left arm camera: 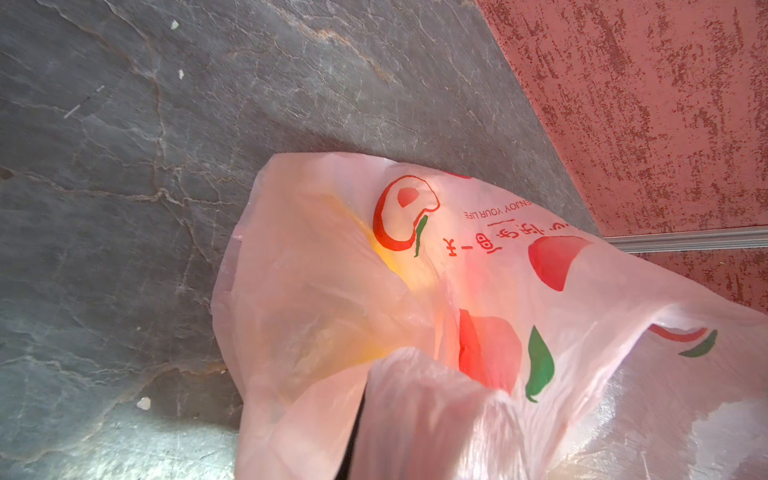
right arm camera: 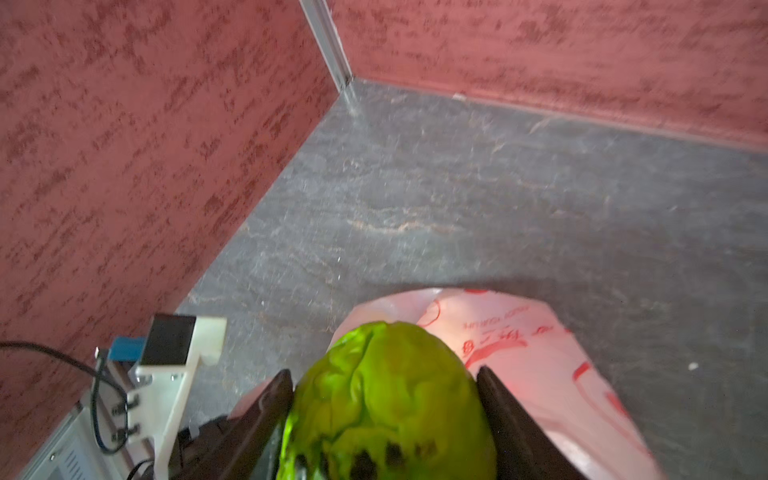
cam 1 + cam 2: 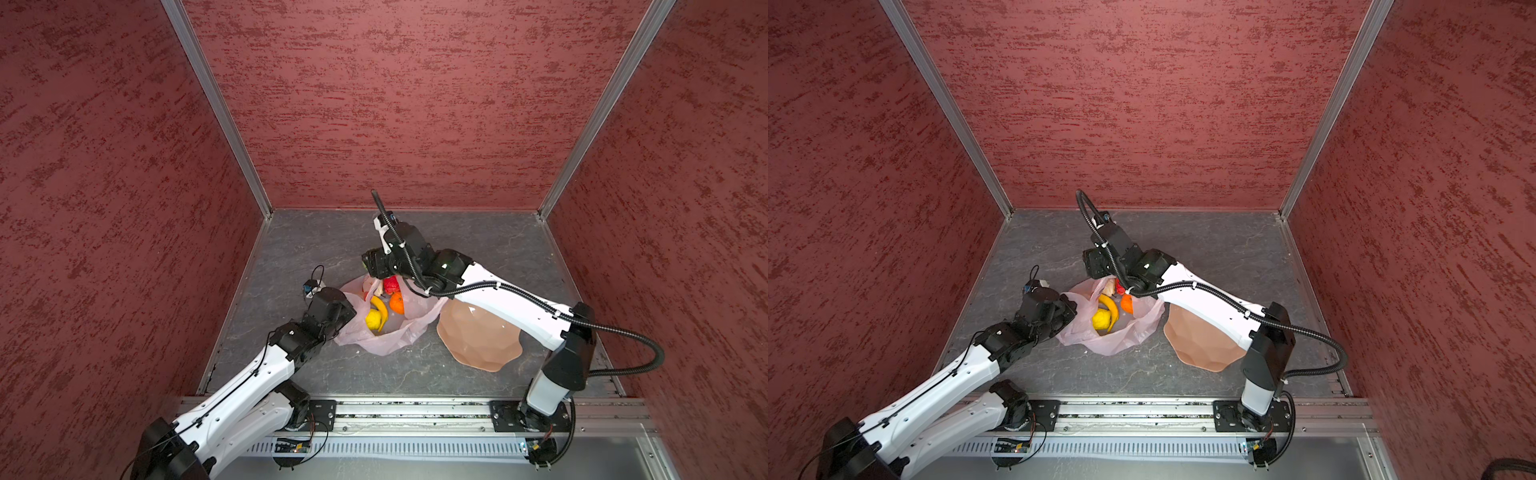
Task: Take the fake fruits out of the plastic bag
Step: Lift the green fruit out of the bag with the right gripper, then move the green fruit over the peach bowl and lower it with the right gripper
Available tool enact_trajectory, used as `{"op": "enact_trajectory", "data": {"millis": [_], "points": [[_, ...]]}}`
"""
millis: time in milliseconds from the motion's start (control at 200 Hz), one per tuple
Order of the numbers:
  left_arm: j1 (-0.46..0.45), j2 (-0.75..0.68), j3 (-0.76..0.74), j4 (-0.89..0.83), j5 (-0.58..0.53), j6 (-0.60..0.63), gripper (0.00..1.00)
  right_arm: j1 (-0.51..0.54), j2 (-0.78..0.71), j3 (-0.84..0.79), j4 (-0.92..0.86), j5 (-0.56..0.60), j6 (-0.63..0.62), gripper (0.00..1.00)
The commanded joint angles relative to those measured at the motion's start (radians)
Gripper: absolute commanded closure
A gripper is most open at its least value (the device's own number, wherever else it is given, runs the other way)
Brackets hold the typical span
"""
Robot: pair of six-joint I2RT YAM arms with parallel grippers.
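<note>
Snugly, the green toy fruit [image 2: 386, 395] sits clamped between the right fingers [image 2: 509, 419].

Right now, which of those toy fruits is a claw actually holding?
The green fruit, clamped in the right claw; the banana, lemon, orange and red ball lie loose in the plastic bag.

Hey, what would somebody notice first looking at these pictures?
A bright green fruit sits between the right gripper's jaws, over the bag's far edge. Mid-table, the open bag shows a lemon, banana, orange and red ball, its left edge pinched by the left gripper. A tan dish lies to its right.
</note>
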Motion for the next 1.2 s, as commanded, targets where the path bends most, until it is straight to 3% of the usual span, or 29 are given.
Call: {"op": "enact_trajectory", "data": {"millis": [0, 160, 471, 792, 1192], "points": [[-0.006, -0.002, -0.008, 0.003, 0.002, -0.005, 1.00, -0.060, -0.018, 0.064, 0.012, 0.095, -0.059, 0.87], [-0.002, -0.006, -0.008, -0.001, -0.003, -0.005, 1.00, -0.183, -0.080, 0.030, -0.047, 0.134, -0.059, 0.87], [-0.001, 0.022, 0.002, 0.013, 0.001, 0.003, 1.00, -0.349, -0.342, -0.333, -0.118, 0.179, 0.040, 0.87], [0.000, 0.060, 0.024, 0.028, 0.008, 0.020, 1.00, -0.363, -0.479, -0.714, -0.140, 0.041, 0.200, 0.88], [-0.003, 0.077, 0.032, 0.015, 0.004, 0.015, 1.00, -0.362, -0.441, -0.916, -0.050, -0.073, 0.283, 0.88]]}}
